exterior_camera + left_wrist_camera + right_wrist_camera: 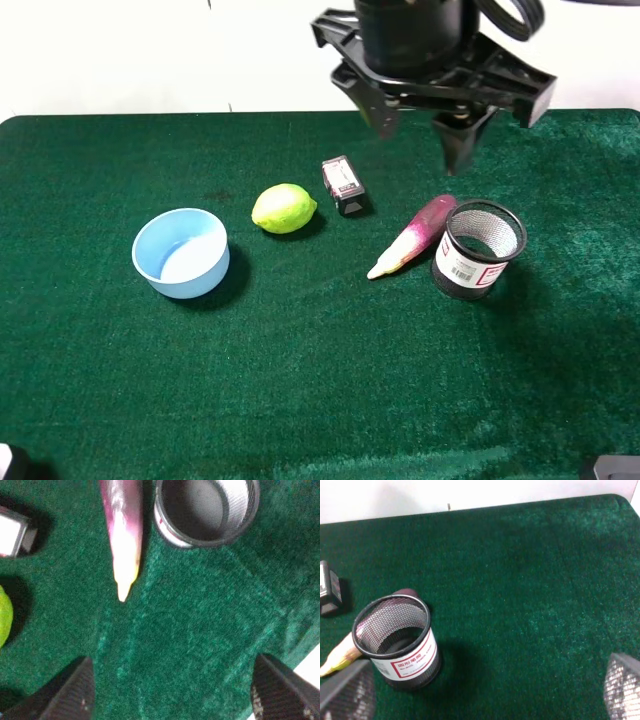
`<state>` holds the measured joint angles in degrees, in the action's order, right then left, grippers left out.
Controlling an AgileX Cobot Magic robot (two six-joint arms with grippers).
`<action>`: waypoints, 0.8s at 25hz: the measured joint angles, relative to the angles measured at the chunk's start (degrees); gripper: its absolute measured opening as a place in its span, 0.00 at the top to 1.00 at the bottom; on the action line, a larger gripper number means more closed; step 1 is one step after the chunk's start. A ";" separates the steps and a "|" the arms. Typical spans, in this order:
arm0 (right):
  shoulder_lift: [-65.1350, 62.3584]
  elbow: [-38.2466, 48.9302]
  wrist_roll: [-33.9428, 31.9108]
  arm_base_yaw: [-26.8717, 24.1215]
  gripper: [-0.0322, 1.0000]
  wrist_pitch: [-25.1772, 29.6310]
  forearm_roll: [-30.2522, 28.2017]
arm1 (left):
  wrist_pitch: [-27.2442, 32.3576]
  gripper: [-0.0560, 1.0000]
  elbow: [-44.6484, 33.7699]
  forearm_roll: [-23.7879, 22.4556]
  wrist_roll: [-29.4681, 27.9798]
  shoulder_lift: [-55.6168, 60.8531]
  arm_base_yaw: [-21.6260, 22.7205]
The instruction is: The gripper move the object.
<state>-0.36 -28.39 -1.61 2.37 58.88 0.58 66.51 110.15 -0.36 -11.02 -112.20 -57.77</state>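
The black wire-mesh cup (478, 250) with a white, red-printed label and a barcode stands upright on the green cloth, right of centre. It also shows in the left wrist view (205, 510) and the right wrist view (397, 640). My left gripper (422, 130), a large black claw, hangs open and empty high above the table, up and left of the cup. Its fingers (75, 690) stand wide apart. My right gripper (490, 672) is open and empty, high on the near right side of the cup, apart from it.
A pink, cream-tipped tapered object (412, 236) lies against the cup's left side. A small black box (343, 185), a lime (284, 208) and a light blue bowl (181, 253) lie further left. The table's far edge (150, 116) meets a white wall.
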 joint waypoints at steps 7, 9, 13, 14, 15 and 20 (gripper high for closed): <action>0.00 0.00 0.00 0.00 0.30 -0.05 0.03 | 0.05 0.32 0.00 0.06 -0.41 2.81 -0.16; 0.00 0.00 0.00 0.00 0.30 -0.05 0.03 | 0.05 0.32 0.00 0.06 -0.90 4.04 -0.25; 0.00 0.00 0.00 0.00 0.30 -0.05 0.03 | 0.10 0.32 0.00 -0.07 -2.51 5.69 -1.25; 0.00 0.00 0.00 0.00 0.30 -0.05 0.03 | 0.10 0.32 0.00 -0.02 -2.77 5.90 -1.51; 0.00 0.00 0.00 0.00 0.30 -0.05 0.03 | 0.10 0.32 0.00 0.36 -3.01 6.19 -1.75; 0.00 0.00 0.00 0.00 0.30 -0.05 0.07 | 0.10 0.32 -2.53 -0.19 -3.13 8.48 -2.24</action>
<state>-0.36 -28.39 -1.61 2.37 58.83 0.65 66.61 107.62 -0.55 -14.14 -103.72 -60.02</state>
